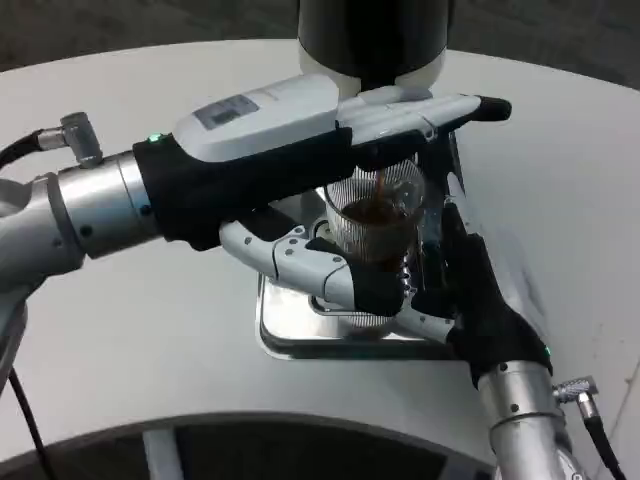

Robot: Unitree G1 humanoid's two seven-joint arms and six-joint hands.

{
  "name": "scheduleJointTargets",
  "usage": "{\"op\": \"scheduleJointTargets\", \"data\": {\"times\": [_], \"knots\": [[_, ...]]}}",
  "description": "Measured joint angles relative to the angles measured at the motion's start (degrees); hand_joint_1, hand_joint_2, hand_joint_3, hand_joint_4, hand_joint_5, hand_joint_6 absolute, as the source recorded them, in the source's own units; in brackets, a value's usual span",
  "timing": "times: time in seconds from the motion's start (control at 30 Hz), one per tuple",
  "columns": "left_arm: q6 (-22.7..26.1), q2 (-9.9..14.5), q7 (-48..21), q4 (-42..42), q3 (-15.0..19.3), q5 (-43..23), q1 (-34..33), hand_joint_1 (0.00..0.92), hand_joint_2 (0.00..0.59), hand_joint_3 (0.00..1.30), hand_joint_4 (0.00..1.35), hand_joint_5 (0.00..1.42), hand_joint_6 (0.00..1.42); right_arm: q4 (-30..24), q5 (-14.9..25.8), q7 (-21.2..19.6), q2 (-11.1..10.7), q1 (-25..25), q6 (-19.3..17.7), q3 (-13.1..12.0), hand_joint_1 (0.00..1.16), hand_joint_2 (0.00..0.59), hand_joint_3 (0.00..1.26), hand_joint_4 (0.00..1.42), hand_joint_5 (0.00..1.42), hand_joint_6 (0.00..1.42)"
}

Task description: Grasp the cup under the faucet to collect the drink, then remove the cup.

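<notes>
At frame centre: clear ribbed cup [375, 215] under the faucet [385, 160], dark drink streaming in, above a steel drip tray [300, 338] on the white desk [150, 330]. Approached by the right hand [455, 285] from lower right. Left hand [320, 150] reaching across from the left, fingers around the cup, grip hard to tell.

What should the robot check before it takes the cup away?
1. Drink in the cup: ok, dark liquid inside.
2. Pouring stopped: not ok, a stream runs from the faucet.
3. Cup upright: ok.
4. Cup over the drip tray: ok.
5. Left hand on the dispenser: ok, fingers at the faucet.
6. Right hand holding the cup: cannot tell, it is close beside it.
</notes>
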Motion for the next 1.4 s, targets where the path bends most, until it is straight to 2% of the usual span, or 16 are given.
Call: {"op": "scheduleJointTargets", "data": {"times": [0.23,0.43,1.07,1.2,1.4], "knots": [[0.0,0.39,0.0,-0.01,0.09,-0.11,0.08,0.0,0.105,0.0,0.0,0.06,0.0,4.68,1.81,-2.44,0.54,-3.19,-0.7,-0.02,0.69,0.201,0.0,0.0,0.0,0.0],[-0.01,0.98,0.0,-0.07,0.16,-0.2,0.12,0.0,0.105,0.0,0.0,0.06,0.0,9.67,3.95,-3.9,0.59,-6.33,-3.59,-0.04,0.7,0.2,0.0,0.0,0.0,0.0],[0.35,1.35,0.26,-0.07,0.4,-0.36,0.29,0.0,0.117,0.0,0.0,0.06,0.0,16.67,5.94,-6.89,0.8,-10.06,-7.85,0.1,0.76,0.191,0.0,0.0,0.0,0.05],[1.03,1.35,1.37,0.04,2.03,-0.44,0.97,0.0,0.131,0.0,0.0,0.06,0.0,17.22,6.1,-7.25,0.84,-10.32,-8.46,0.16,0.77,0.194,0.0,0.01,0.02,0.08],[0.91,0.65,6.3,1.14,6.91,-0.99,3.11,0.0,0.161,0.0,0.0,0.06,0.01,18.61,6.53,-7.33,0.85,-10.88,-9.91,0.16,0.79,0.194,0.0,0.08,0.06,0.12]]}}
